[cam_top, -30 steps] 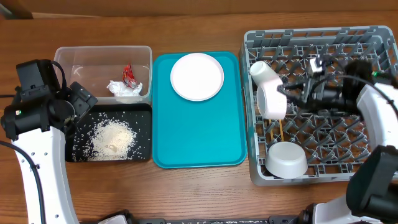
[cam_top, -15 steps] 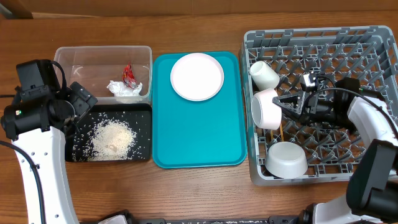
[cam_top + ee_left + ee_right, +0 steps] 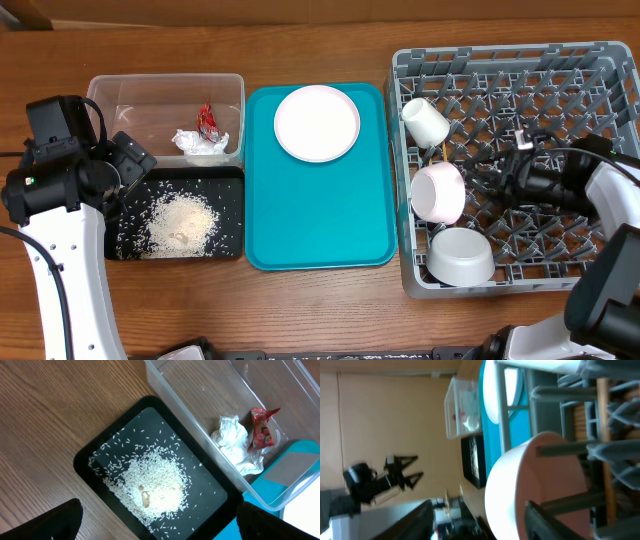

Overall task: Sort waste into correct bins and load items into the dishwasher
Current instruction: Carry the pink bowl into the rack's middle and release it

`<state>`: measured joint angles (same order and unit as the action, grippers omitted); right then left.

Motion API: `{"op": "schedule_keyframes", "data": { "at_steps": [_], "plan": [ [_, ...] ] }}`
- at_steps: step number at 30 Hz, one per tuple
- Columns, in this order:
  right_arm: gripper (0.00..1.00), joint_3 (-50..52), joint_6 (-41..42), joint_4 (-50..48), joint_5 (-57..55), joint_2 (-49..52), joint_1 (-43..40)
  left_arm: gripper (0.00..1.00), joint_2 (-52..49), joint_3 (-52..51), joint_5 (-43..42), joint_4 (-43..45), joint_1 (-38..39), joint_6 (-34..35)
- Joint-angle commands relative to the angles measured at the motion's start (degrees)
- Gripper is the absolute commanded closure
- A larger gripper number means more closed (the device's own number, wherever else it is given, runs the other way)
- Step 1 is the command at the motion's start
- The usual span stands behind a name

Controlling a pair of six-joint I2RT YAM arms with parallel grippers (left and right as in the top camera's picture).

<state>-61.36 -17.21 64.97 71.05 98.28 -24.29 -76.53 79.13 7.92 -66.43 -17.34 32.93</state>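
Note:
In the grey dish rack (image 3: 560,70), a white bowl (image 3: 438,192) leans on its side among the pegs, below a small white cup (image 3: 425,122). A second bowl (image 3: 461,256) lies upside down at the rack's near left corner. My right gripper (image 3: 480,178) is open just right of the leaning bowl (image 3: 540,485), its jaws wide apart. A wooden chopstick (image 3: 603,435) shows under the pegs. The white plate (image 3: 316,122) lies on the teal tray. The clear tub (image 3: 110,95) holds the red wrapper (image 3: 205,120) and tissue (image 3: 197,142). Rice (image 3: 180,222) fills the black tray (image 3: 228,180). My left gripper (image 3: 162,525) hangs open above the rice (image 3: 155,480).
The teal tray (image 3: 320,220) lies between the bins and the rack. The tub (image 3: 210,405) and the black tray (image 3: 100,445) sit edge to edge. Bare wooden table (image 3: 320,310) runs along the front, and my left arm (image 3: 60,190) stands at the far left.
My right gripper opened, let go of the bowl and drew back to the right. The bowl dropped lower in the rack and now leans on its side. The left arm stayed still.

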Motion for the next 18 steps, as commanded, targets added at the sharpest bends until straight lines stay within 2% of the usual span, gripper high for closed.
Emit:
{"op": "schedule_keyframes", "data": {
  "at_steps": [1,5,10,14,18],
  "plan": [
    [0.36,-1.3,-0.6,1.0,-0.9,-0.2,-2.3,0.0,-0.3,0.9,-0.3,0.0,0.1,0.7],
    [0.31,-6.3,-0.4,5.3,-1.0,-0.3,-4.7,0.0,-0.3,0.9,-0.3,0.0,0.1,0.7],
    [0.27,-17.2,6.2,9.3,-7.5,-0.5,-4.3,0.0,-0.3,0.9,-0.3,0.0,0.1,0.7],
    [0.27,-26.2,12.7,10.5,-18.1,-2.0,0.4,0.0,-0.3,0.9,-0.3,0.0,0.1,0.7],
    [0.28,-33.1,19.1,9.1,-29.3,-3.8,9.5,0.0,-0.3,0.9,-0.3,0.0,0.1,0.7]
  ]
}}
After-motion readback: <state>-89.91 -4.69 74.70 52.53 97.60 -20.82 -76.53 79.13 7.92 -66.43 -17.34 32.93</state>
